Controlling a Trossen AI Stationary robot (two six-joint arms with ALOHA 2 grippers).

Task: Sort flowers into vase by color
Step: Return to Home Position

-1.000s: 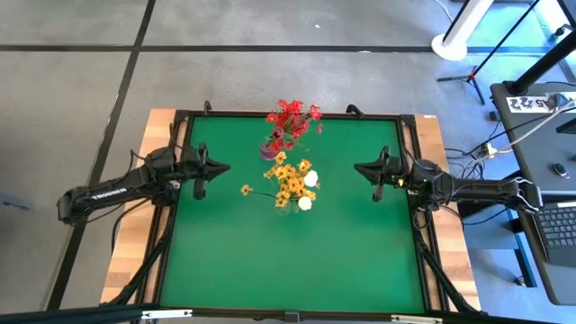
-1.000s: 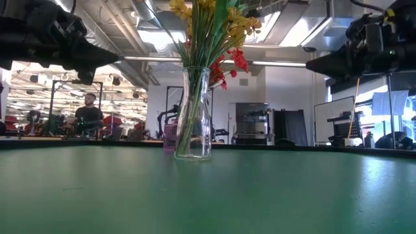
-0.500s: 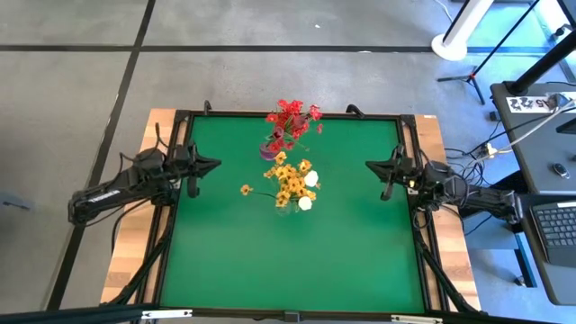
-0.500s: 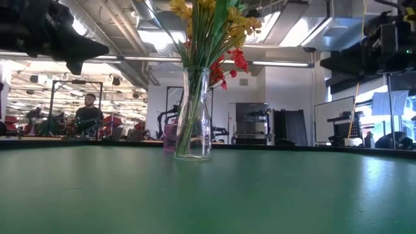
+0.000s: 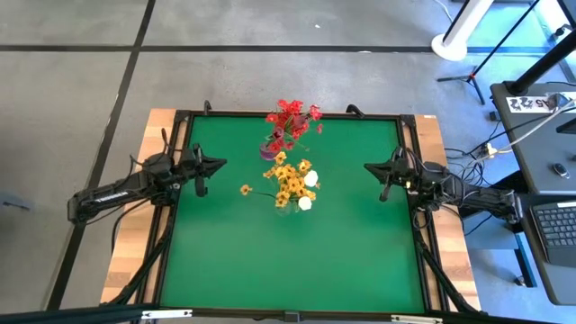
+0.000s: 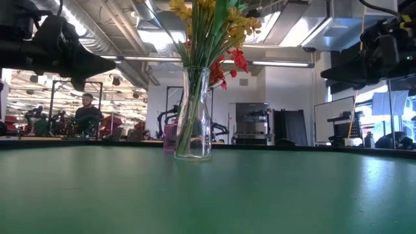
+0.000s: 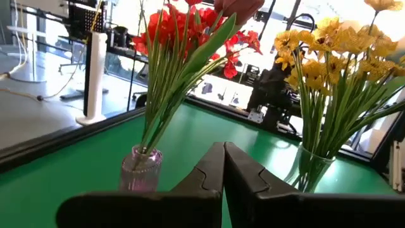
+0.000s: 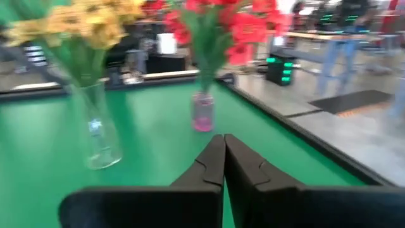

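Note:
Two vases stand on the green table. A small pink vase (image 5: 273,149) (image 7: 140,171) near the far edge holds the red flowers (image 5: 292,120) (image 7: 183,31). A clear glass vase (image 6: 193,117) (image 8: 101,136) at the middle holds the yellow-orange bunches (image 5: 288,178) (image 7: 335,44) and white buds (image 5: 310,179). My left gripper (image 5: 221,165) (image 7: 223,168) hovers shut to the left of the vases. My right gripper (image 5: 367,167) (image 8: 223,158) hovers shut to their right. Both point at the vases and hold nothing.
A black raised frame (image 5: 288,114) runs round the green mat. Open green surface (image 5: 288,261) lies between the vases and the near edge. A person (image 6: 88,114) sits in the room far behind the table.
Both grippers have drawn back from the vases, the left toward the table's left edge and the right toward its right edge. The left one has then eased a little back toward the vases. The vases and flowers have stayed in place.

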